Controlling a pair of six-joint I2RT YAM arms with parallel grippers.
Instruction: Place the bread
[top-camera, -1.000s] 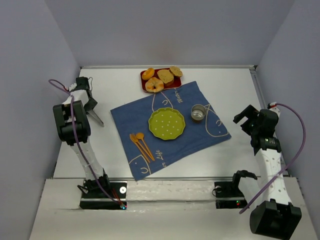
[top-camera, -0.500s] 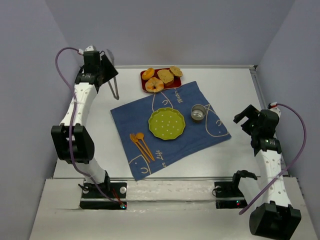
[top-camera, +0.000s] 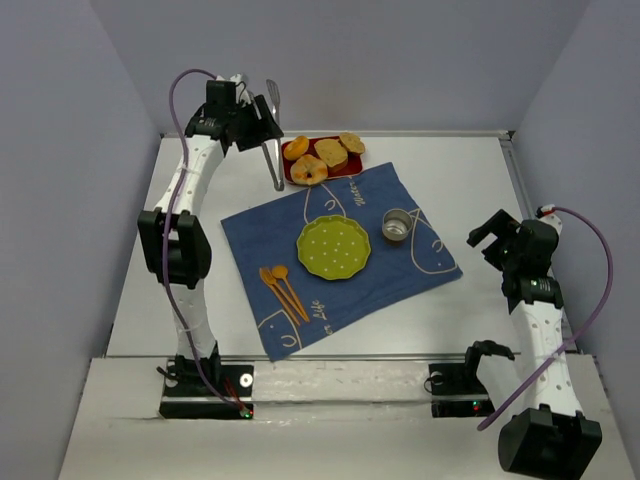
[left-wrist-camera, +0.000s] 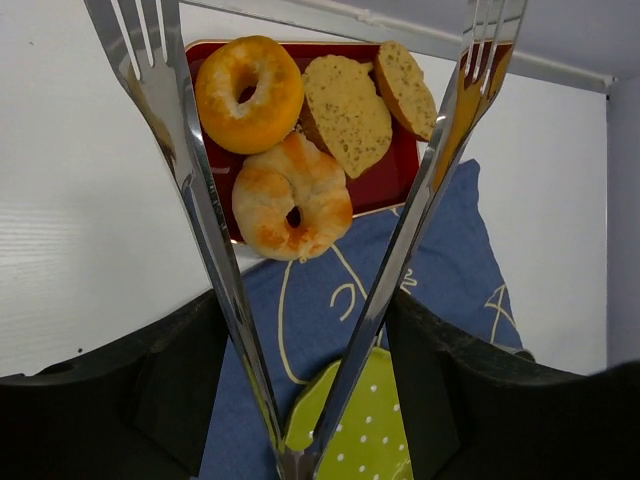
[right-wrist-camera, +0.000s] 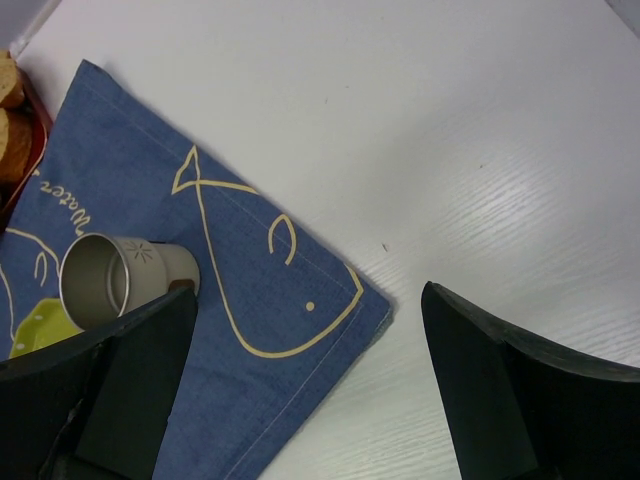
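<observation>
The bread (left-wrist-camera: 248, 92) is a golden-orange ring bun at the far left of the red tray (left-wrist-camera: 400, 190); it also shows in the top view (top-camera: 296, 148). My left gripper (left-wrist-camera: 300, 400) holds metal fork-tipped tongs (left-wrist-camera: 200, 200), whose arms are spread open. Their tips hang in the air left of the tray, touching nothing. In the top view the left gripper (top-camera: 256, 122) is just left of the tray (top-camera: 288, 176). The green plate (top-camera: 333, 246) sits on the blue cloth (top-camera: 400, 270). My right gripper (top-camera: 490, 232) is open and empty at the right.
On the tray lie a paler ring bun (left-wrist-camera: 292, 195), a toast slice (left-wrist-camera: 345, 112) and another slice (left-wrist-camera: 405, 88). A metal cup (top-camera: 397, 225) stands right of the plate, also in the right wrist view (right-wrist-camera: 110, 275). An orange spoon and fork (top-camera: 283, 290) lie on the cloth.
My left arm has swung from the table's left side up and right to the far edge, carrying the tongs to just left of the red tray. The right arm has not moved.
</observation>
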